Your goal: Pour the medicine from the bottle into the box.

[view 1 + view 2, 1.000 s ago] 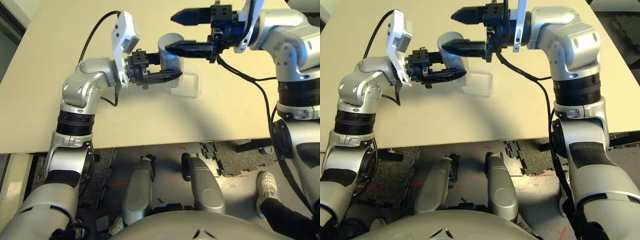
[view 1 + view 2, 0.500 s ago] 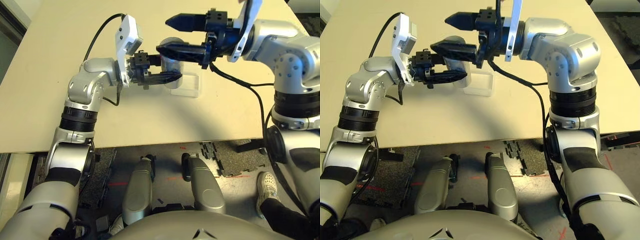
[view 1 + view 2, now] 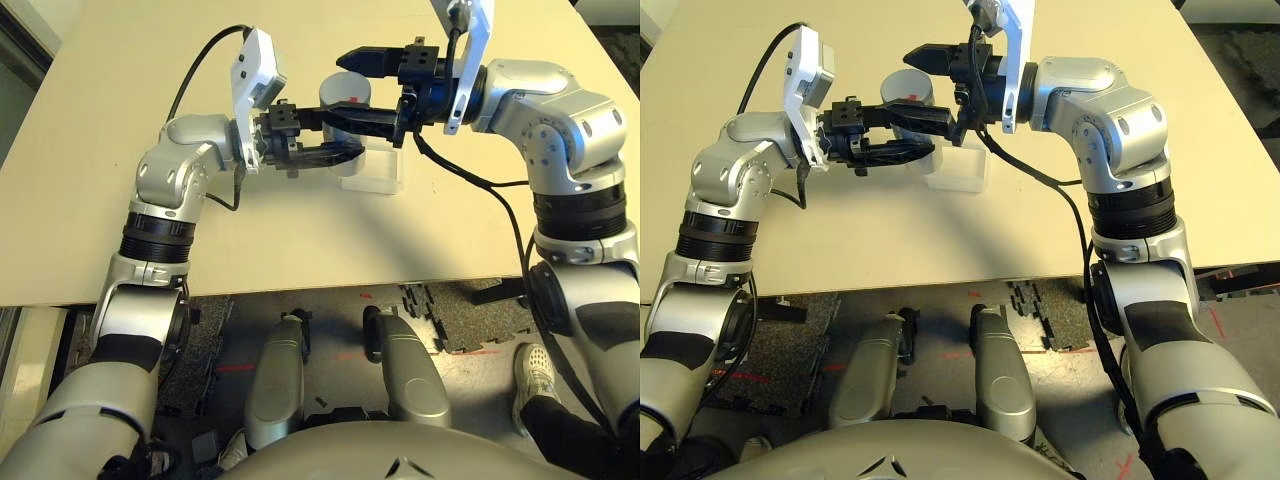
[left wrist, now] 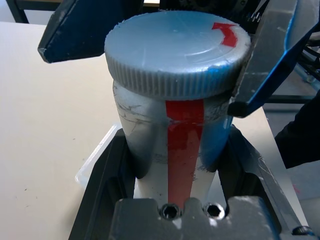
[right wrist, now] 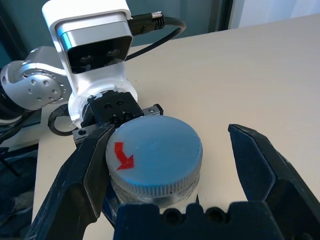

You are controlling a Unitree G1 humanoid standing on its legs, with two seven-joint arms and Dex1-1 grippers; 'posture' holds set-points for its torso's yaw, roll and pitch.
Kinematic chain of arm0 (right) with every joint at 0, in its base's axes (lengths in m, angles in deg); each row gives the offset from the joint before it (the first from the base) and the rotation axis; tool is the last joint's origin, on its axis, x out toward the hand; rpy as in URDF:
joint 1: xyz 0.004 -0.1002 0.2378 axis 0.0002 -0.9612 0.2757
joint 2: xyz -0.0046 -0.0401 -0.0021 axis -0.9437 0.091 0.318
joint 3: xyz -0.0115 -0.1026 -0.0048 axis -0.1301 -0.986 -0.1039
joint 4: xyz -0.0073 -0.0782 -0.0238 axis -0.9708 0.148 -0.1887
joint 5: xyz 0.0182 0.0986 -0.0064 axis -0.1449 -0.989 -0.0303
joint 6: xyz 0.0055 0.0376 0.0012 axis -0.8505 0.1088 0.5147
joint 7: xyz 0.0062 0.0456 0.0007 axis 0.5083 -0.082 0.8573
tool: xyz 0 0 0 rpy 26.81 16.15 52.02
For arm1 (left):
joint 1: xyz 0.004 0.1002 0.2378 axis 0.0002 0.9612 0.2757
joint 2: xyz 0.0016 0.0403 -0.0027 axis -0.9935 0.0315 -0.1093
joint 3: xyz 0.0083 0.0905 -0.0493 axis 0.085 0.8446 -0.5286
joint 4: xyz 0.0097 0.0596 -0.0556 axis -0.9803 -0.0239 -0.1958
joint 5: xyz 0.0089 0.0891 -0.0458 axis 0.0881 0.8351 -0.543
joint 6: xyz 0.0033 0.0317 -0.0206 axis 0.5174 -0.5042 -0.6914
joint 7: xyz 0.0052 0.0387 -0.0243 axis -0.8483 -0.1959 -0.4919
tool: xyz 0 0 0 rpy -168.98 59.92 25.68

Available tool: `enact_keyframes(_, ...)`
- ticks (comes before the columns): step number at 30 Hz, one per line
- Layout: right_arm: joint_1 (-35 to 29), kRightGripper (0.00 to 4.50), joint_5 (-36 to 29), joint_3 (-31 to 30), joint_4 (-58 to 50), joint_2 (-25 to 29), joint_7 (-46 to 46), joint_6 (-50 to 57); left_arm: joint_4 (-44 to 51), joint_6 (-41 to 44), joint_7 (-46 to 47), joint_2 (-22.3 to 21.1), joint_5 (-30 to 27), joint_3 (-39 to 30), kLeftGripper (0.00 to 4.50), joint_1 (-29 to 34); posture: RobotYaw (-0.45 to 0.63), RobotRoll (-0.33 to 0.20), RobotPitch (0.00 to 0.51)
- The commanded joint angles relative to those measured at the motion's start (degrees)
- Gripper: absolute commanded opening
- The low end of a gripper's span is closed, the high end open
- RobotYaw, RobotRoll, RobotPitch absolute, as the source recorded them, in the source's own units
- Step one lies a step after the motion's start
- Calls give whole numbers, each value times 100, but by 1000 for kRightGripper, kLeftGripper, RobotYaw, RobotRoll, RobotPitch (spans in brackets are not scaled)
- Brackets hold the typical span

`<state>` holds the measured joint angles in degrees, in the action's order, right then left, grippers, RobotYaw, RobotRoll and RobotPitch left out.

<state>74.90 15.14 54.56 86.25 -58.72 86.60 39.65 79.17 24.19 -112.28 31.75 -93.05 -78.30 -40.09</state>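
Between left gripper's (image 4: 175,172) clamped black fingers, ridge-capped cylindrical bottle (image 4: 182,135); right gripper's (image 5: 165,170) apart.

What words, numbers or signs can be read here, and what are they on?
No words or numbers can be read.
A red arrow, no lettering: on the cap of the bottle.
A plain red stripe runs down the bottle's side; no writing can be made out on it.

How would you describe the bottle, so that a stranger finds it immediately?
On the pale table, look at the left gripper. Its fingers clamp an upright bottle. Unlike the clear, shallow box beside it, this is a tall cylinder with a grey cap and red stripe.
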Motion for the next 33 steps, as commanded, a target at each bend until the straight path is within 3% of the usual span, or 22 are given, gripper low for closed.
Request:
enact_keyframes(1,-12,4500,112,96,165,86,-90,-84,172,16,-77,-34,29,87,2459,-63,38,0,218)
enact_keyframes(22,-811,4500,-743,1052,-528,1117,-358,865,-132,-135,-92,-46,132,61,2459,-119,11,0,214)
enact_keyframes(33,-251,4500,-959,553,-1002,470,-474,1077,-399,-294,-184,40,235,108,2459,-237,2,0,213)
